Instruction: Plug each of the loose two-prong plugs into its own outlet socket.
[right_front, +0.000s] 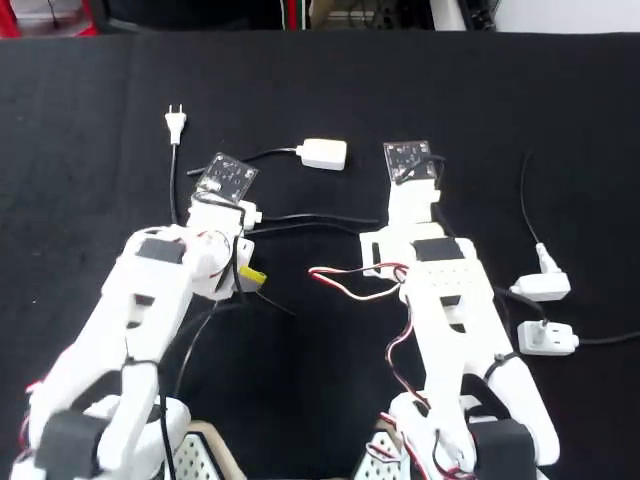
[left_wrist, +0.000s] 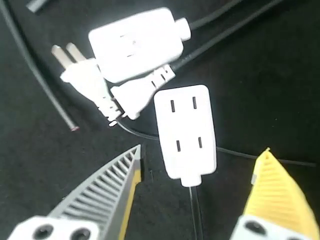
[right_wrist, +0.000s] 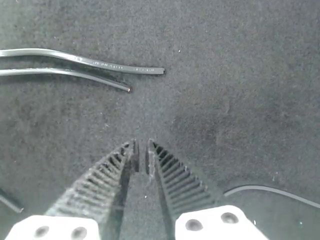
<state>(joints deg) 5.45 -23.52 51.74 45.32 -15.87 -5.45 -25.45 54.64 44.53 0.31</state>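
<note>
My left gripper (left_wrist: 202, 149) is open, with its grey finger (left_wrist: 107, 192) and yellow finger (left_wrist: 272, 192) on either side of a white outlet block (left_wrist: 186, 131) that has two pairs of slots. Just beyond lie a white two-prong plug (left_wrist: 82, 75), a second white plug body (left_wrist: 137, 95) and another white block (left_wrist: 135, 42) on a black cable. My right gripper (right_wrist: 142, 144) is shut on nothing, low over the black cloth near two cut cable ends (right_wrist: 145, 71). A white plug (right_front: 175, 122) lies at the far left.
A white block (right_front: 322, 153) lies at the far centre. At the right sit two more white outlet blocks (right_front: 540, 287) (right_front: 545, 338), each with a cord. Black cables (right_front: 320, 220) run between the two arms. The table is covered in black cloth (right_front: 90, 150).
</note>
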